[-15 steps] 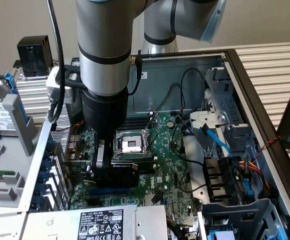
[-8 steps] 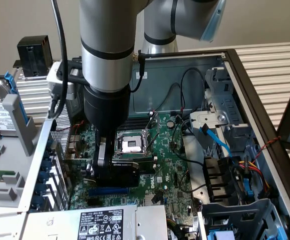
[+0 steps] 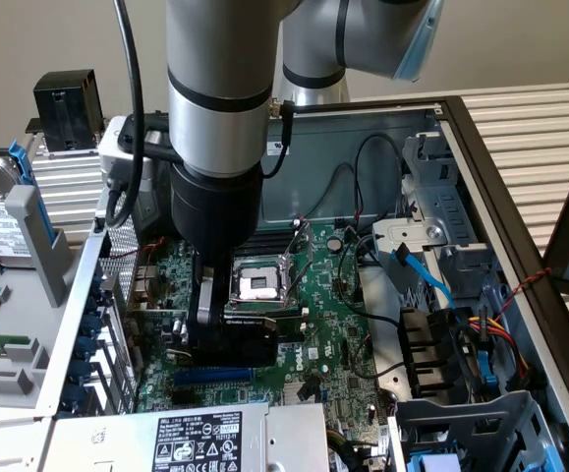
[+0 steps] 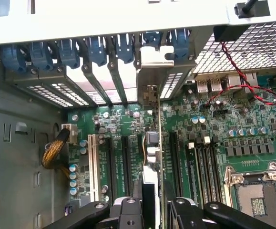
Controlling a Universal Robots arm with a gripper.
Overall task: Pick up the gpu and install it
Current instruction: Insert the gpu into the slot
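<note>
Wrist view: fingers (image 4: pixel 128 212) pinch the gpu (image 4: pixel 151 143) edge-on at the motherboard (image 4: pixel 199 119) slots. Risk: if the card is tilted or off its slot, pushing could jam it or bend contacts.

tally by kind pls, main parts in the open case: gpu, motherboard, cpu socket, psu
gpu: 1, gripped in the tool
motherboard: 1
CPU socket: 1, nothing fitted in it
power supply: 1
Total: 4
</note>
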